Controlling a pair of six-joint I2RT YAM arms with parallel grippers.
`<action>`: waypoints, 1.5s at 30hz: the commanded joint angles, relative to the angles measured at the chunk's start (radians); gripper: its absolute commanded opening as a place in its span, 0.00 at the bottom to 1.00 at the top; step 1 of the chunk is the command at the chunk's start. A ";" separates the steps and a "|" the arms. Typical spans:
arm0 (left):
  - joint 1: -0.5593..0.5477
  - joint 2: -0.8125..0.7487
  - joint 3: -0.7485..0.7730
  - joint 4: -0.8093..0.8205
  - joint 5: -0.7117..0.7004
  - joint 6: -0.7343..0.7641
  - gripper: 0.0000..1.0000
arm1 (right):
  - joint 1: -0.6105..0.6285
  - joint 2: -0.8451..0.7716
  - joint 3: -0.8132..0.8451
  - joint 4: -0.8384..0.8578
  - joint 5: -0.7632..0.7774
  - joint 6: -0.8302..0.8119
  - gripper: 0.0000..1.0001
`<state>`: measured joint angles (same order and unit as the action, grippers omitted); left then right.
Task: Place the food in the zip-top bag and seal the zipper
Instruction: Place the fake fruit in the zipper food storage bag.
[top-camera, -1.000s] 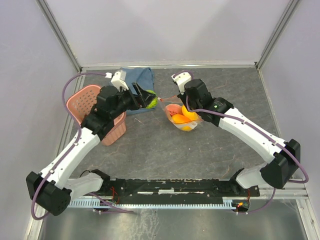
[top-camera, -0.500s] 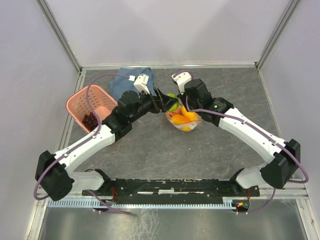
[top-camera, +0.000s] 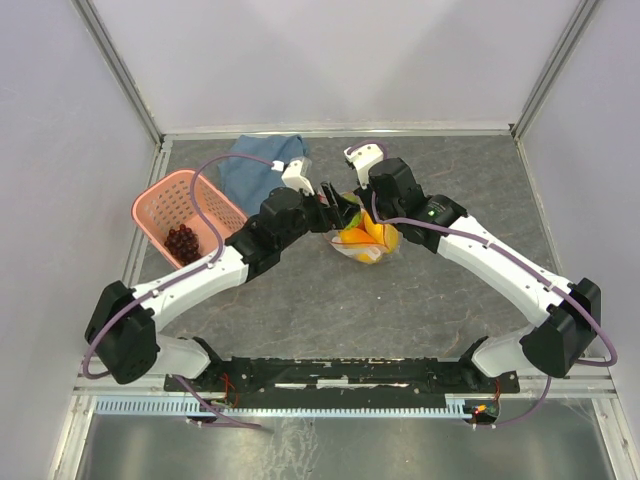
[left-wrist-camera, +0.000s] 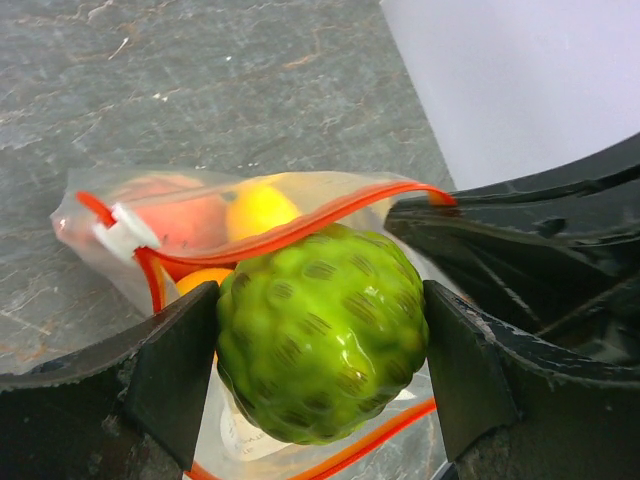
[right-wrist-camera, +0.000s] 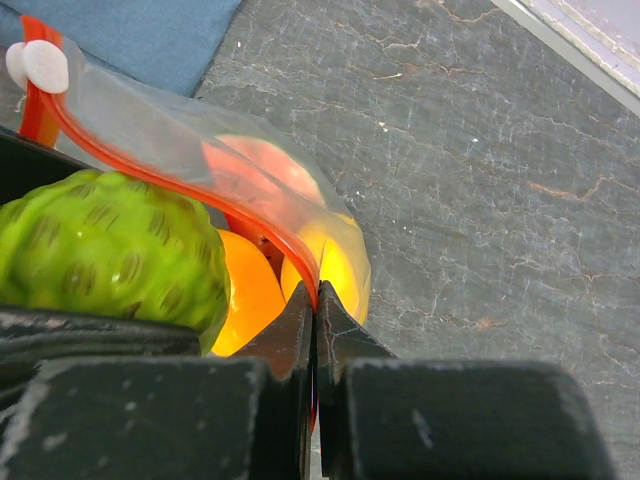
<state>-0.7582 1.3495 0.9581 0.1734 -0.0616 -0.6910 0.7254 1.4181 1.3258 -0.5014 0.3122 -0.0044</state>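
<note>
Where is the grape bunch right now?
Top view: the dark grape bunch lies inside the pink basket on the table's left side, just left of the left arm, well apart from the zip-top bag.

Pale lilac walls (top-camera: 330, 60) close off the top and sides. A grey, stone-patterned tabletop (top-camera: 300, 300) fills the middle.

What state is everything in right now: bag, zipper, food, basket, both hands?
zip-top bag: mouth open, fruit inside
zipper: unsealed
green bumpy ball: gripped, in the bag mouth
left hand: shut on the ball
right hand: shut on the bag's mouth edge
grape bunch: in the basket, not bagged
pink basket: upright
blue cloth: crumpled, at the back
</note>
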 joint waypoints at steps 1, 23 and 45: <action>-0.007 0.026 0.041 -0.047 -0.093 0.061 0.63 | -0.001 -0.037 0.024 0.040 -0.004 0.014 0.02; -0.027 0.052 0.192 -0.275 -0.134 0.092 0.82 | -0.002 -0.027 0.025 0.041 -0.009 0.012 0.02; -0.026 -0.015 0.241 -0.377 -0.162 0.047 0.98 | -0.002 -0.023 0.027 0.040 -0.011 0.012 0.02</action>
<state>-0.7811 1.4097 1.1336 -0.1448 -0.1772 -0.6395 0.7254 1.4181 1.3258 -0.5014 0.3054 -0.0040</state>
